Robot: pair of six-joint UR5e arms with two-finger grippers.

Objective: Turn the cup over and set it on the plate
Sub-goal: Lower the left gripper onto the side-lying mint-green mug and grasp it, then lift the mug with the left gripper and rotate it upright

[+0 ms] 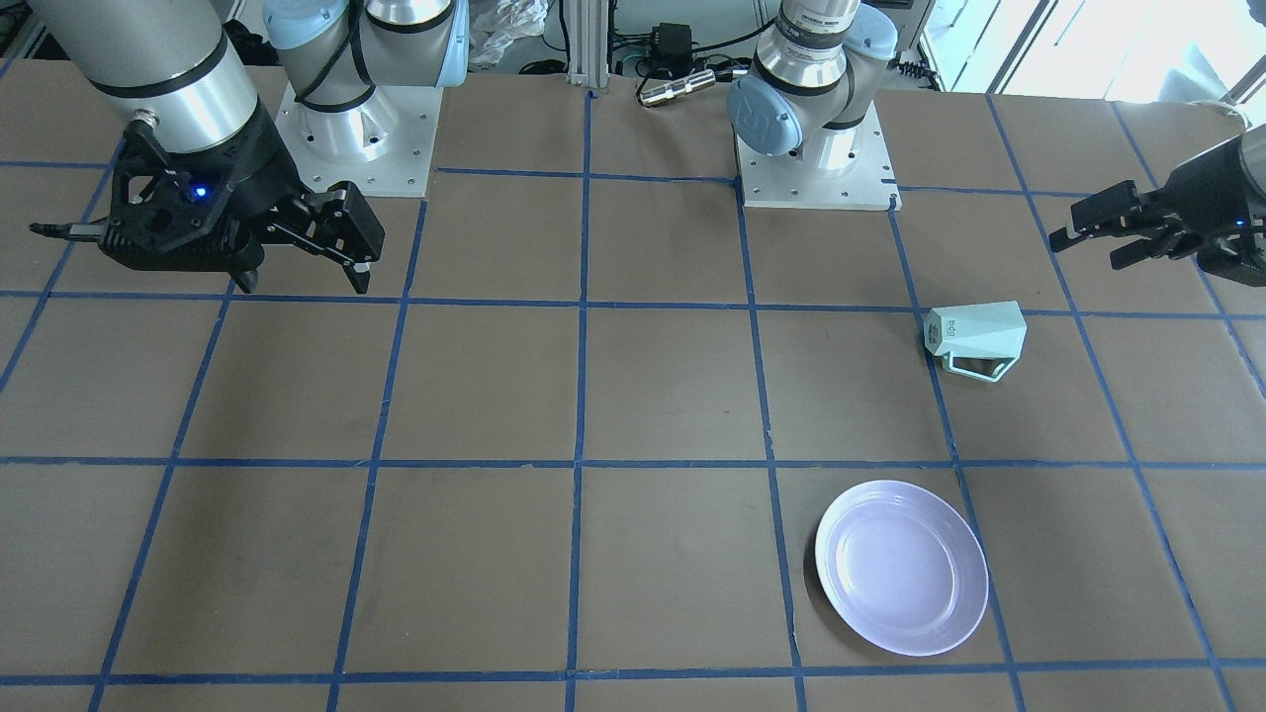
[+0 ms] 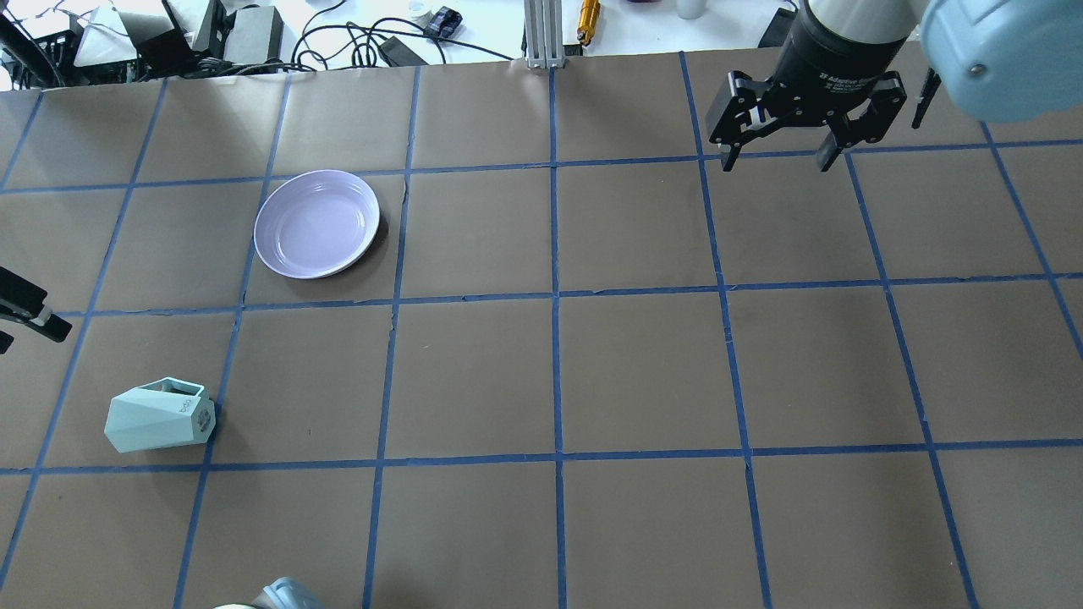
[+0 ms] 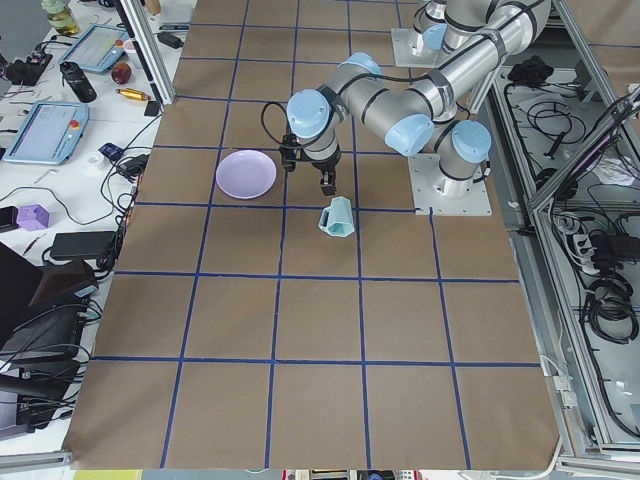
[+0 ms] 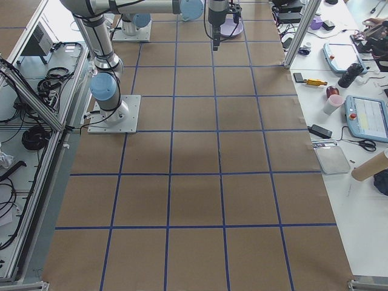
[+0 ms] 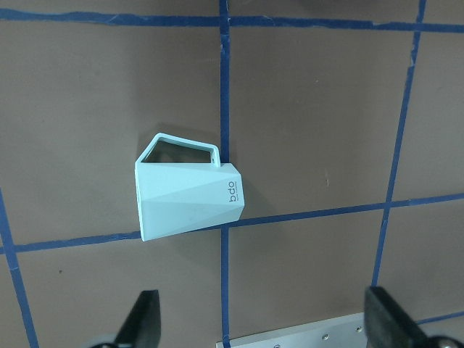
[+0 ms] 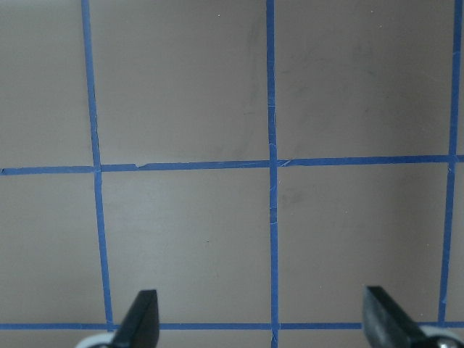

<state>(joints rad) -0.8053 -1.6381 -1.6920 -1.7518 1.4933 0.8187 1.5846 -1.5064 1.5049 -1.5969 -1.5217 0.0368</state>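
Note:
The pale mint-green cup (image 1: 974, 341) lies on its side on the brown table, handle towards the far side, print end towards the table's middle. It also shows in the overhead view (image 2: 159, 414) and in the left wrist view (image 5: 188, 196). The lavender-white plate (image 1: 902, 567) sits empty one grid square further out, also in the overhead view (image 2: 317, 222). My left gripper (image 1: 1093, 245) is open and empty, hovering above the table beside the cup, apart from it; its fingers (image 5: 145, 319) are off to one side of the cup. My right gripper (image 1: 305, 282) is open and empty, far off on the other side (image 2: 778, 159).
The table is brown paper with a blue tape grid (image 2: 554, 296). The two arm bases (image 1: 816, 148) (image 1: 356, 129) stand at the robot's edge. Cables, boxes and a brass-coloured cylinder (image 2: 588, 15) lie beyond the far edge.

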